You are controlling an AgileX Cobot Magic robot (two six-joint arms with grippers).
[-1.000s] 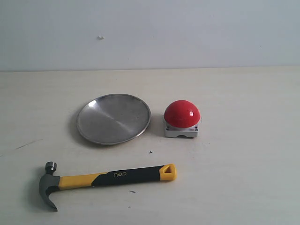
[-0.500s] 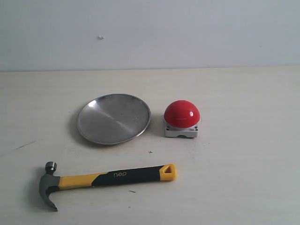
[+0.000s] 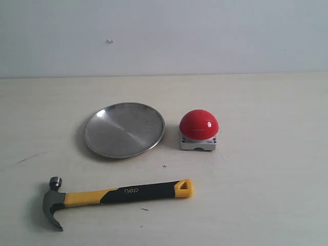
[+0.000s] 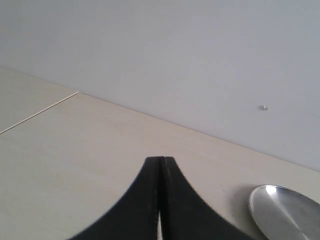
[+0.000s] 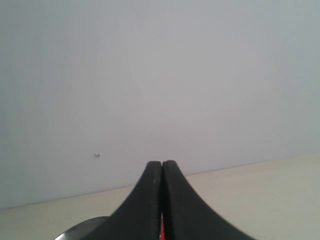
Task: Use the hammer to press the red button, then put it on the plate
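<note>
Hammer (image 3: 115, 197): flat on table (image 3: 266, 195), nearest camera, head at left, yellow handle end at right, untouched.
Plate (image 3: 124, 129): behind hammer, apart from it.
Red button (image 3: 199, 124): just right of plate, not touching.
Left gripper (image 4: 161, 162): jaws pressed together, nothing held, raised over table.
Right gripper (image 5: 161, 164): jaws likewise closed tight, nothing gripped.

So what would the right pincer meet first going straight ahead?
Probably the red button: red shows just beyond the shut right pincer. If it passes over that, the wall. Depth is unclear.
</note>
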